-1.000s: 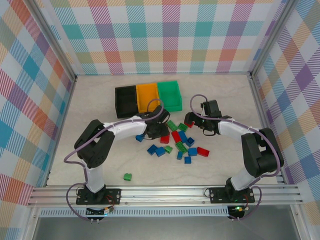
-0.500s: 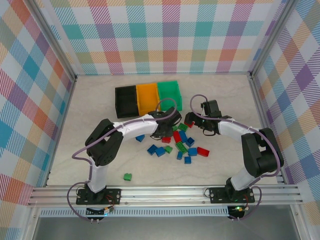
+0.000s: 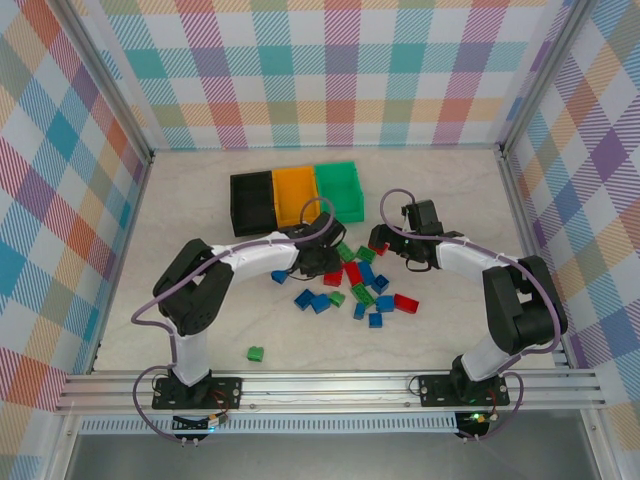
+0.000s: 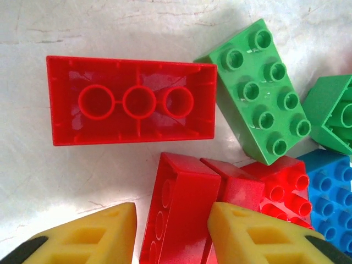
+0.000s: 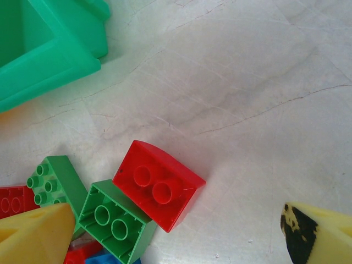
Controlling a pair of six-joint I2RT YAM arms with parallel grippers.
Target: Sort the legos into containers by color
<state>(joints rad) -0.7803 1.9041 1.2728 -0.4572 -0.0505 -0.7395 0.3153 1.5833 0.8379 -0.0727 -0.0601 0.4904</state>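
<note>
L gripper (image 4: 171, 213): jaws narrow, over a red lego (image 4: 179, 184) lying on its side, bottom centre of the wrist view, at the edge of the pile (image 3: 362, 283). Light, stiff, slick plastic, so probably best held by the flat side walls, not the studs. R gripper (image 5: 177, 220): jaws wide, empty.

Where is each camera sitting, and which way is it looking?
Top camera: high behind the arms, looking down at table, bins, bricks; both arms show.
Left wrist: on the left arm, looking down; left gripper's yellow fingers are over a red brick.
Right wrist: on the right arm, looking down at bricks and the green bin's corner; right gripper's yellow fingers stand wide apart.
Shared: top and right wrist both show the green bin.
</note>
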